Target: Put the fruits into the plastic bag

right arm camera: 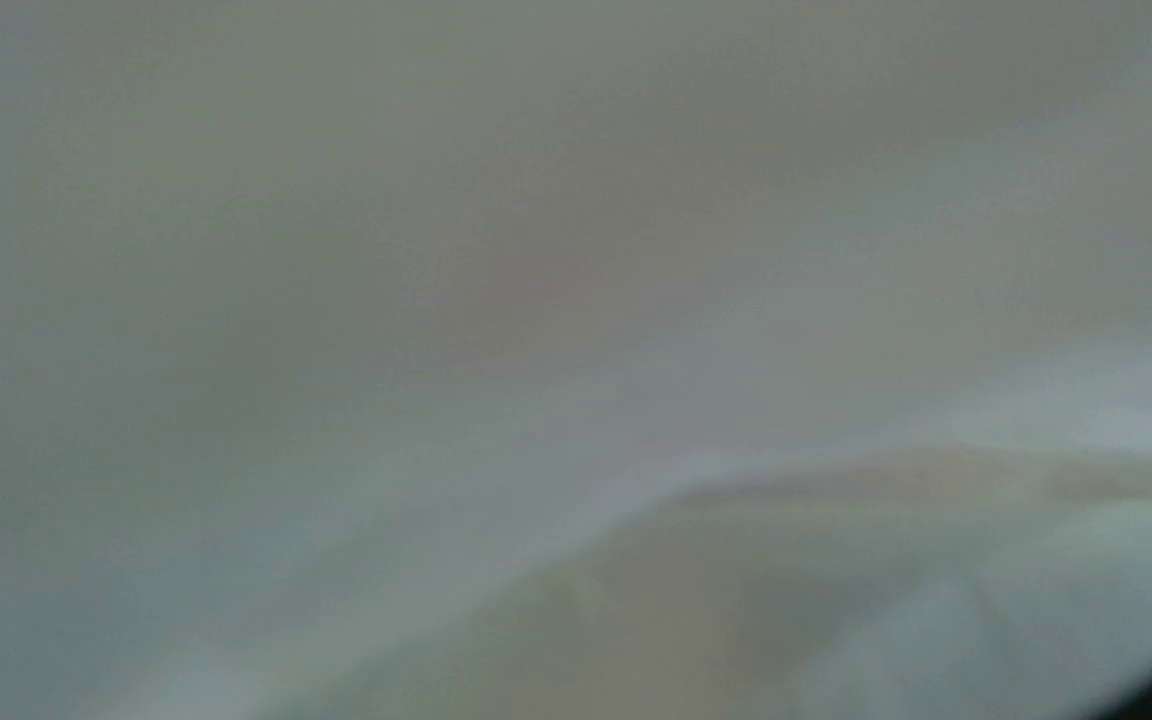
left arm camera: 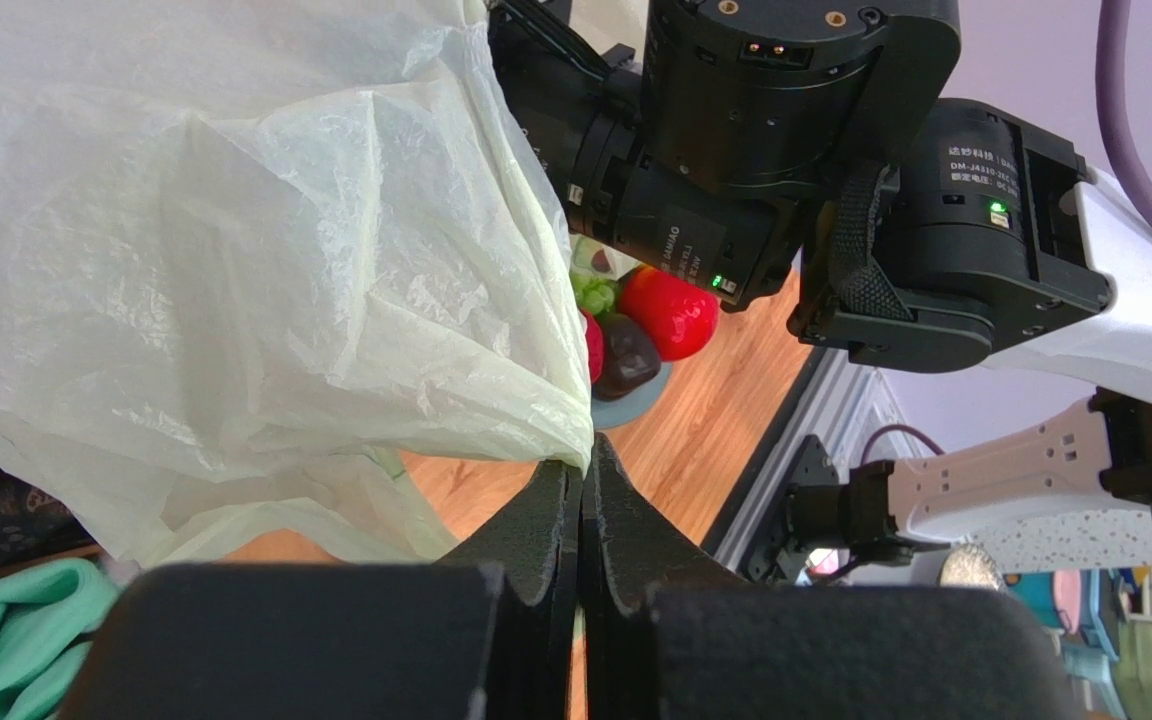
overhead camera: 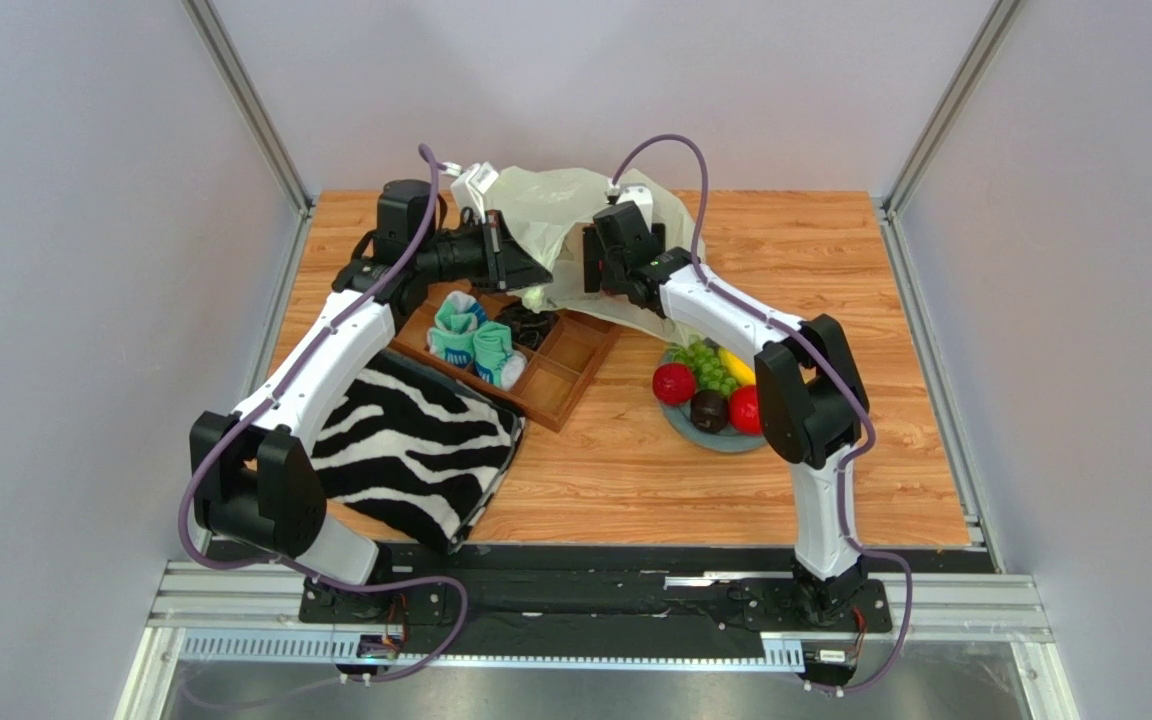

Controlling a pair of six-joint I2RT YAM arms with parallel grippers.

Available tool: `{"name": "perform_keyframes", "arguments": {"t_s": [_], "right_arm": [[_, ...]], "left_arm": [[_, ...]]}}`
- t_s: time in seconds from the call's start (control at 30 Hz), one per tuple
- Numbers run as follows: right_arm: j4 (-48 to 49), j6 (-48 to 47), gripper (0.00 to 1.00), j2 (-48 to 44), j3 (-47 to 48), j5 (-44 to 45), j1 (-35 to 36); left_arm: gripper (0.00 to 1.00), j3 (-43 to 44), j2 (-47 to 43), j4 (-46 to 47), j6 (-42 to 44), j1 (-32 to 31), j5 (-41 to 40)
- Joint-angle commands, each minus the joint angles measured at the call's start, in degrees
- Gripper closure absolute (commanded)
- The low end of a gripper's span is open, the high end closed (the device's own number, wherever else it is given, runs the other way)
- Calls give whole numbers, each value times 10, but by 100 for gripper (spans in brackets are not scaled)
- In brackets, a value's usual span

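Observation:
The plastic bag (overhead camera: 567, 203) hangs raised at the back middle of the table and fills the left of the left wrist view (left arm camera: 237, 270). My left gripper (overhead camera: 537, 267) is shut on the bag's edge (left arm camera: 585, 468). My right gripper (overhead camera: 579, 270) points into the bag from the right, its fingers hidden by the film. The right wrist view shows only blurred pale film. The fruits lie on a grey-blue plate (overhead camera: 687, 432): two red ones (overhead camera: 672, 384), a dark one (overhead camera: 710, 410), green grapes (overhead camera: 707, 365) and a yellow banana (overhead camera: 737, 368). A red fruit (left arm camera: 669, 308) also shows past the bag.
A wooden divided tray (overhead camera: 560, 383) holding teal-and-white rolled socks (overhead camera: 474, 342) stands below the bag. A zebra-striped cloth (overhead camera: 409, 450) lies at the front left. The right arm's black wrist (left arm camera: 778, 135) is close beside my left fingers. Metal rails edge the table.

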Motion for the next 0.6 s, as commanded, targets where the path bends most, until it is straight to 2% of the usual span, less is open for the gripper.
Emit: {"name": "perform_keyframes", "arguments": {"t_s": [0.0, 0.2, 0.43, 0.57], "right_arm": [[15, 11, 20, 11, 32, 14, 1], [5, 11, 14, 18, 46, 12, 1], [15, 9, 16, 0, 33, -1, 0], [40, 8, 18, -34, -9, -29, 3]], "left_arm": [[100, 22, 1, 8, 0, 3, 11], [100, 22, 1, 8, 0, 3, 12], [100, 22, -1, 7, -1, 3, 13], [100, 22, 0, 8, 0, 3, 12]]}}
